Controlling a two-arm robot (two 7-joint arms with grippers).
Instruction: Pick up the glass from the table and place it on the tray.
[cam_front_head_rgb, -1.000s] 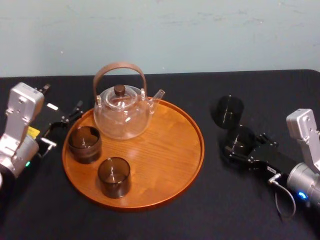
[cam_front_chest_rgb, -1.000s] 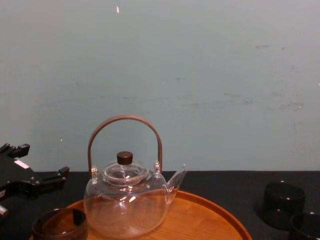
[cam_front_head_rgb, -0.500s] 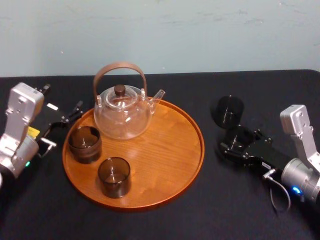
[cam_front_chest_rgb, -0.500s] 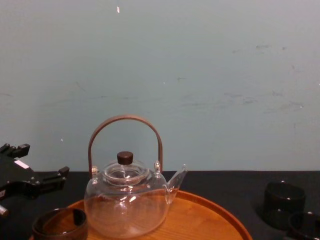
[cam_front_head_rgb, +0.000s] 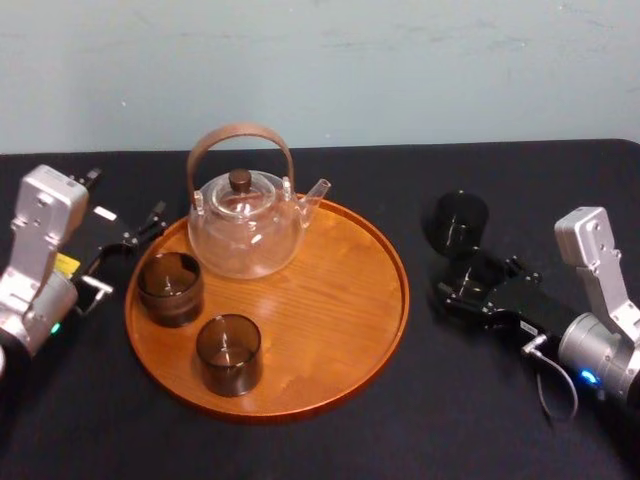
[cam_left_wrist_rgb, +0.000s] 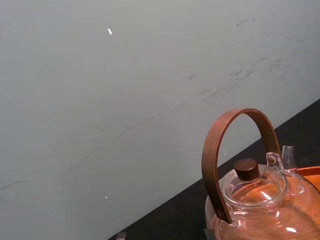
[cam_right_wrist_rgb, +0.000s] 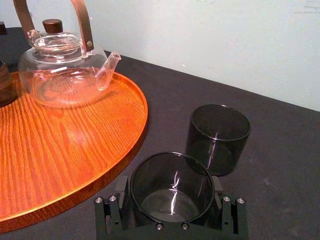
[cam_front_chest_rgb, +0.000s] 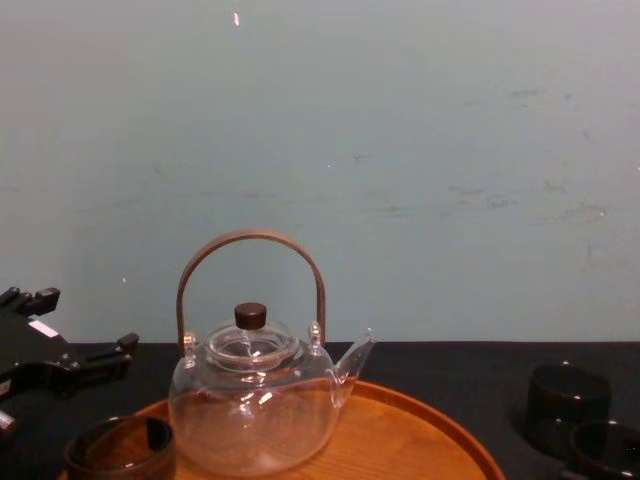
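Just right of the tray (cam_front_head_rgb: 403, 290), the right gripper (cam_right_wrist_rgb: 170, 192) was open around the glass (cam_right_wrist_rgb: 169, 172) and likely needed to lift it clear of its rim before crossing.

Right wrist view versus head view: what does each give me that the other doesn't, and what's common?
Right wrist view adds the close look: the right gripper open around the near glass, with bare black table between that glass and the tray. Head view adds the left gripper, parked open left of the tray, and the front glass on the tray. Both share the teapot, the tray, the near glass and the far glass on the table.
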